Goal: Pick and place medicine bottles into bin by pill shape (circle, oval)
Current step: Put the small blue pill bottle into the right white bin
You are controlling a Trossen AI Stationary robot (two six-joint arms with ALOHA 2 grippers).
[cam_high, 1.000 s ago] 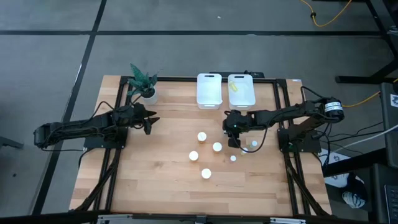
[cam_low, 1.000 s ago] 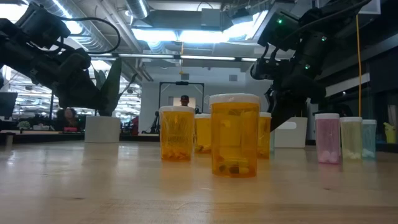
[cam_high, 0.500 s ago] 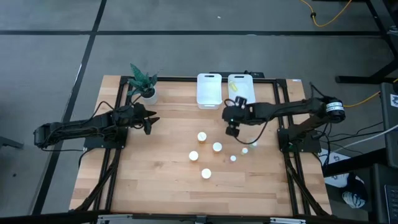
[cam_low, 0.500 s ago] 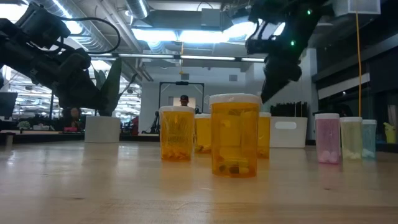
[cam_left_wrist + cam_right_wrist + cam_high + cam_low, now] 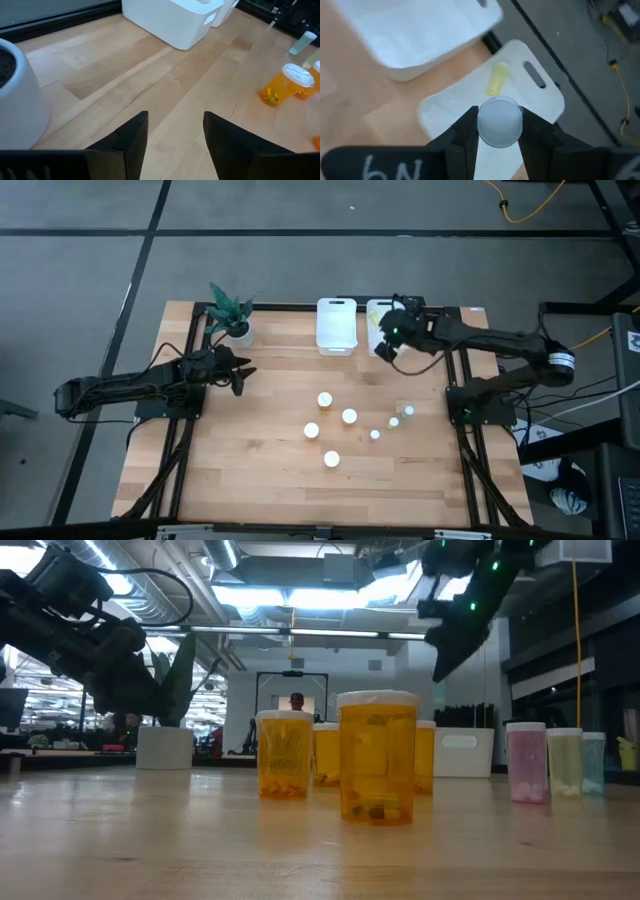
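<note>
Carrying a small pale-blue white-capped bottle (image 5: 500,123) pinched in my right gripper (image 5: 392,340) over the right white plastic bin (image 5: 400,315) — one yellow bottle (image 5: 497,79) inside, seven bottles on the wooden table (image 5: 250,460) remaining; left gripper (image 5: 175,137) spread, waiting beside the potted plant (image 5: 232,315).

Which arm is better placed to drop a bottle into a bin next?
The right. Its tool is shut on a small bottle directly above the right bin, where a yellow bottle already lies. The left tool is open, empty, near the plant.
</note>
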